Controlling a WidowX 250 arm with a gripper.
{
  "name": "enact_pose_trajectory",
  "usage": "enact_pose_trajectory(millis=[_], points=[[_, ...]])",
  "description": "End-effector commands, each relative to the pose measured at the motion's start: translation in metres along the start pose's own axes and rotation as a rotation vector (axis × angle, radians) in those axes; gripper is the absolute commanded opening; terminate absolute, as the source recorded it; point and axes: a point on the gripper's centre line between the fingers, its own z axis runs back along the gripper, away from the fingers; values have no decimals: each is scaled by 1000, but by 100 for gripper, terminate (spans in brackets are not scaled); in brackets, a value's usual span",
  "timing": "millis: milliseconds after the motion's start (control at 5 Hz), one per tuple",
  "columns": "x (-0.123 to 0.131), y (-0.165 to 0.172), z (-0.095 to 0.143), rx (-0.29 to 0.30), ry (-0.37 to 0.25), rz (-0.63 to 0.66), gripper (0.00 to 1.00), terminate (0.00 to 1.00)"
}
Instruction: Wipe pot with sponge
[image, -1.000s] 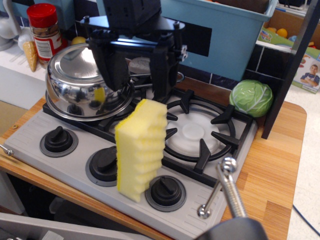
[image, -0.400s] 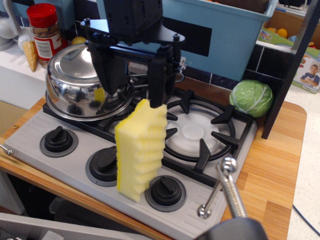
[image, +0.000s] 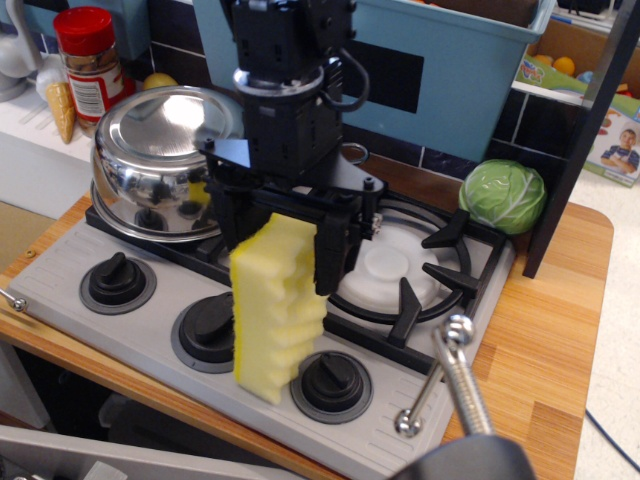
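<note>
Wooden surface (image: 560, 330) runs under a grey toy stove (image: 150, 330) with three black knobs along its front edge and black burner grates behind them. Behind the stove stands a large blue bin (image: 470, 70), and a dark shelf post (image: 585, 130) rises at the right with toys beyond it. A green cabbage (image: 502, 195) sits at the stove's far right corner, just beside that post. At far left a red-lidded spice jar (image: 88, 60) stands behind the pot (image: 150, 175), which rests upside down on the left grate, its flat base upward and its shiny side mirroring the knobs. The sponge (image: 275, 305) stands on end near the front of the stove, between the middle and right knobs, close to the pot but apart from it. The black fingers (image: 275, 240) have come down astride the sponge's top, one on each side; whether they press it cannot be told. A metal rod with a ball end (image: 450, 375) juts up in the foreground.
</note>
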Motion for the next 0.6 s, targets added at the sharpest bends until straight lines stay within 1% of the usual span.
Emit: enact_pose_trajectory(millis=[0,200,400], points=[[10,-7,19,5,-67,9,0,0],[15,-1,17,56,-77,-17,0,0],[27,15,33,77,-67,-79,0,0]])
